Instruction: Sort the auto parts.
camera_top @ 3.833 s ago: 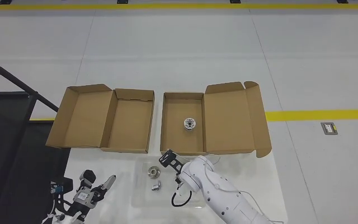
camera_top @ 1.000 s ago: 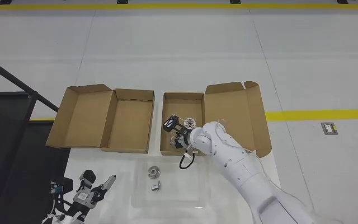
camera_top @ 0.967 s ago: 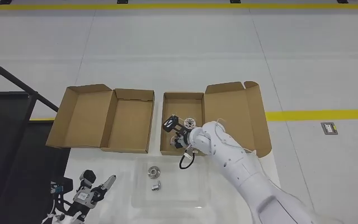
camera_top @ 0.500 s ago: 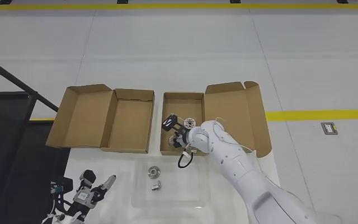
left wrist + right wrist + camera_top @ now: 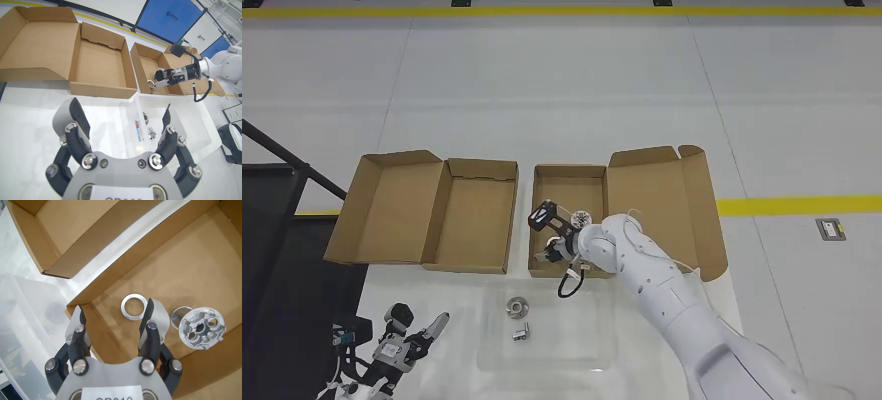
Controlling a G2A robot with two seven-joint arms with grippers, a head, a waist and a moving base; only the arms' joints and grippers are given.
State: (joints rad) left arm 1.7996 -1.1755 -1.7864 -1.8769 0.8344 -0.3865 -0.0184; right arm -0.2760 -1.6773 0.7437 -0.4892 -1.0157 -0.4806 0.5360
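Two cautions for backing the right gripper out of the right-hand cardboard box: lift straight up with fingers spread wide, as now, without nudging the flat metal ring lying loose on the box floor just beyond the tips, or the toothed hub beside it. Then probably on to the clear bin for the round bushing and small bracket, left gripper hovering over the table, fingers apart.

Right arm was stretched out from about 5 o'clock toward the middle of the top view. The wrist was angled down, so the right hand pointed toward 10 o'clock, fingers spread wide. Left hand sat low at 7 o'clock, aimed toward 1 o'clock, fingers wide apart too.
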